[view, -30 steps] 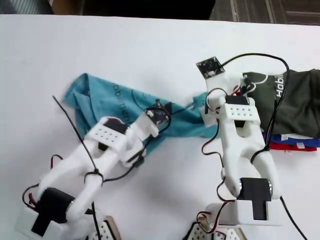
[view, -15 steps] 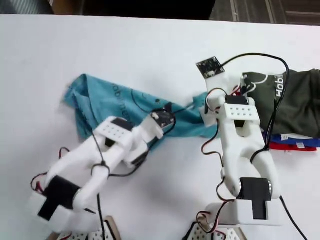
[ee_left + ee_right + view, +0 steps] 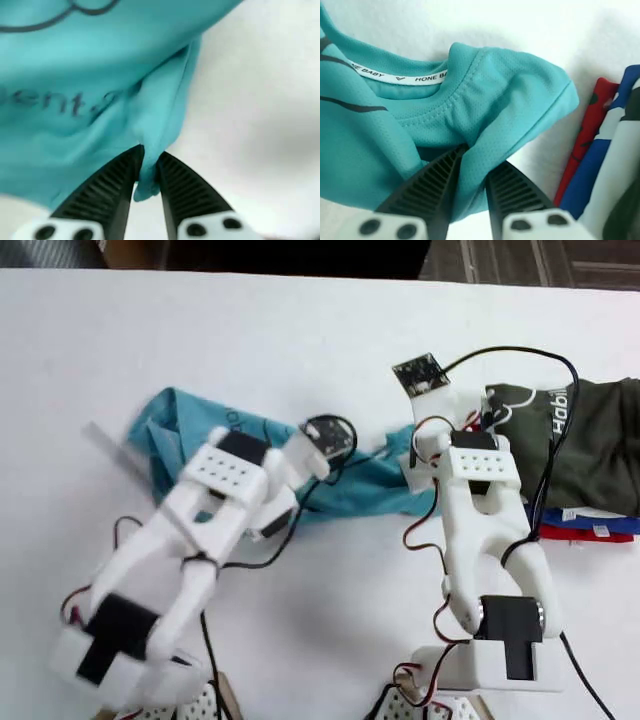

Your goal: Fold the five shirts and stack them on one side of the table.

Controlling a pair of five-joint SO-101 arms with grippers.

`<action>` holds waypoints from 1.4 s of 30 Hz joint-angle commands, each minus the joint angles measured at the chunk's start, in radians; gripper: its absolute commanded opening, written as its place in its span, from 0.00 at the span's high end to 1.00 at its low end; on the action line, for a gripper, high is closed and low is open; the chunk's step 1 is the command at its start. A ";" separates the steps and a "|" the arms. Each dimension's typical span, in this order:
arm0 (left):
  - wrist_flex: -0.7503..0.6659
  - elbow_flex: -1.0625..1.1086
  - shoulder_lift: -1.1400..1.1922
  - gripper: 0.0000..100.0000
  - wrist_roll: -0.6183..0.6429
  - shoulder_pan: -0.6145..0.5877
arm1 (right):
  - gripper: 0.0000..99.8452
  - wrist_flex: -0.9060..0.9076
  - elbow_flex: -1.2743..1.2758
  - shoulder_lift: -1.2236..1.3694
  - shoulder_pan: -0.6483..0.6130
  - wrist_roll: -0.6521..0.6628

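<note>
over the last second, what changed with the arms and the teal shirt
The left gripper, shut on the teal shirt, carried its near edge toward the far side of the table, narrowing the cloth. The right gripper stayed clamped on the collar end, and the folded stack did not move.

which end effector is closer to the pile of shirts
Right. The right end effector pinches the teal shirt close beside the pile; the left end effector pinches the same shirt farther from it.
</note>
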 commanded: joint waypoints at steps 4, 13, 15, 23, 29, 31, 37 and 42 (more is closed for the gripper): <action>0.199 -0.050 -0.233 0.97 -0.147 -0.124 | 0.84 0.173 -0.114 -0.012 -0.038 -0.003; 0.130 -0.038 -0.229 0.97 -0.388 -0.608 | 0.81 0.332 -0.166 -0.059 -0.162 0.002; 0.110 -0.038 -0.201 0.97 -0.402 -0.649 | 0.81 0.323 -0.100 -0.127 -0.214 0.003; -0.012 -0.047 -0.077 0.97 -0.393 -0.678 | 0.81 0.214 0.140 -0.371 -0.265 0.003; -0.098 -0.048 0.018 0.97 -0.336 -0.675 | 0.81 0.357 0.163 -0.584 -0.239 0.018; -0.107 -0.048 0.048 0.97 -0.331 -0.675 | 0.80 0.366 0.164 -0.645 -0.232 0.043; -0.157 -0.048 0.087 0.97 -0.330 -0.675 | 0.60 0.329 0.189 -0.661 -0.209 0.051; -0.163 -0.048 0.089 0.97 -0.330 -0.675 | 0.58 0.245 0.233 -0.576 -0.206 0.029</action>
